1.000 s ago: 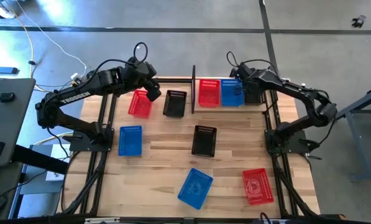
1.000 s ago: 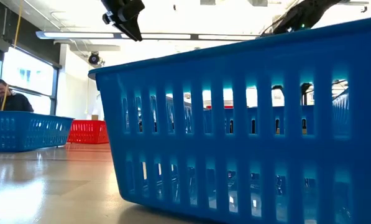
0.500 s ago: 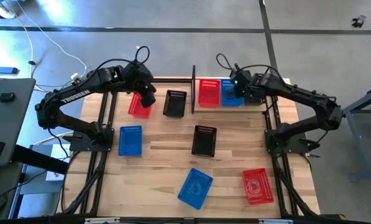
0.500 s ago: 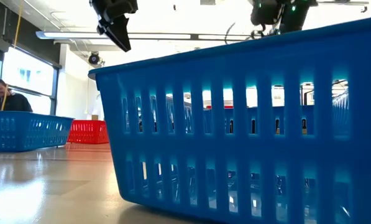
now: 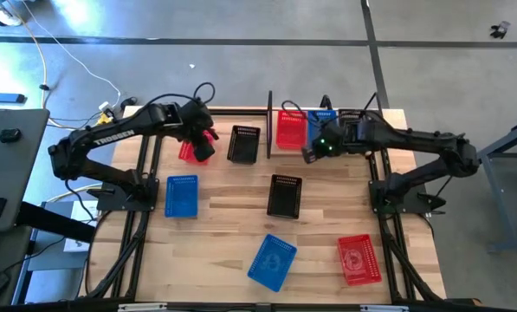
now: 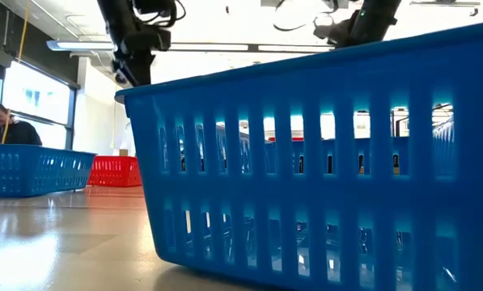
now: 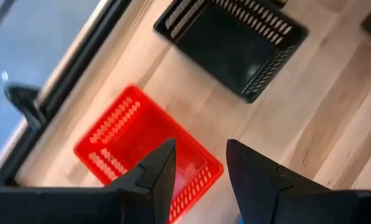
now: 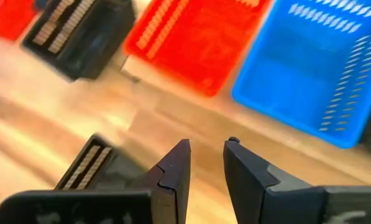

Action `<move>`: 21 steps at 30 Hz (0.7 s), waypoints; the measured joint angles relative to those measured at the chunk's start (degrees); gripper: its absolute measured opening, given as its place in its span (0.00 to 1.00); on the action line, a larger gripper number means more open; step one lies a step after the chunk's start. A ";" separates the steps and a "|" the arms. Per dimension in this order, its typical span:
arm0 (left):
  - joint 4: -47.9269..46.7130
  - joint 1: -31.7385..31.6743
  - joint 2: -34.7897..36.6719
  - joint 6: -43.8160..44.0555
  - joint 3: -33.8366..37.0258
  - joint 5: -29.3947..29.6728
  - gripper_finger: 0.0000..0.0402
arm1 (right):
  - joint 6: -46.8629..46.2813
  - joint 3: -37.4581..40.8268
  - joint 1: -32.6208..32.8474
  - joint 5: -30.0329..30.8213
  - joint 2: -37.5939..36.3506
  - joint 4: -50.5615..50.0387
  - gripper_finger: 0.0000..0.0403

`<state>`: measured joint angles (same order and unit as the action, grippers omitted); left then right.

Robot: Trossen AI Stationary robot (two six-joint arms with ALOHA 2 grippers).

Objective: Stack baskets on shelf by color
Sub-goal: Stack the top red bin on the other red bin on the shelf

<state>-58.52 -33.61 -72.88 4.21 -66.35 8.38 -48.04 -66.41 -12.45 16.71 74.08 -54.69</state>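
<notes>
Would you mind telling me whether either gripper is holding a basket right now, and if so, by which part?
Nothing is held. The left gripper hangs open above the red basket, and the right gripper is open over bare table.

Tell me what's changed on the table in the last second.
The left gripper has come down over the red basket at the back left. The right gripper swung from the shelf end toward the table's middle. Both stay open and empty. No basket has moved.
</notes>
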 joint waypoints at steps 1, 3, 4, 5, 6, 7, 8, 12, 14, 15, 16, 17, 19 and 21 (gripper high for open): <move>0.02 -0.48 0.00 1.35 0.62 0.02 0.33 | 0.03 0.00 0.80 -0.67 0.00 0.17 0.20; 0.01 -1.87 0.00 3.94 1.62 0.46 0.33 | 0.18 0.00 2.28 -2.04 0.02 0.16 0.20; 0.03 -2.67 0.00 5.15 2.11 0.91 0.33 | 0.45 0.00 2.99 -2.74 0.02 0.19 0.20; 0.04 -3.50 0.00 6.28 2.59 1.26 0.33 | 0.81 0.00 3.70 -3.60 0.02 0.19 0.20; 0.10 -4.35 0.02 7.35 3.14 1.37 0.33 | 1.66 0.00 4.41 -4.15 0.02 0.22 0.20; 0.13 -5.36 0.02 8.26 3.79 1.48 0.33 | 2.17 0.00 5.13 -4.84 0.02 0.35 0.20; 0.10 -6.41 0.02 9.22 4.47 1.63 0.33 | 2.96 0.00 5.85 -5.26 0.02 0.58 0.20; 0.12 -10.72 0.02 12.69 6.96 3.57 0.33 | 4.60 0.00 8.37 -6.09 0.04 0.85 0.20; 0.73 -12.80 0.04 14.40 8.20 5.33 0.33 | 5.21 0.00 9.29 -6.09 0.04 1.01 0.20; 1.17 -13.74 0.04 15.25 8.86 5.86 0.33 | 5.54 0.00 9.65 -6.08 0.04 1.02 0.20; 1.65 -14.68 0.02 16.13 9.44 5.97 0.33 | 5.87 0.00 9.92 -6.07 0.04 1.02 0.20; 2.12 -15.60 0.02 16.68 9.97 5.92 0.33 | 6.04 0.00 10.13 -6.07 0.04 1.05 0.20; 3.02 -17.04 0.03 16.85 10.81 5.55 0.33 | 6.07 0.00 10.32 -6.07 0.04 1.14 0.20; 4.26 -18.23 0.04 16.96 11.64 5.51 0.33 | 6.07 0.00 10.32 -6.05 0.04 1.51 0.20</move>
<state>-54.26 -51.84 -72.84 21.17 -54.71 13.89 -41.98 -66.41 -2.13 10.66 74.13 -53.18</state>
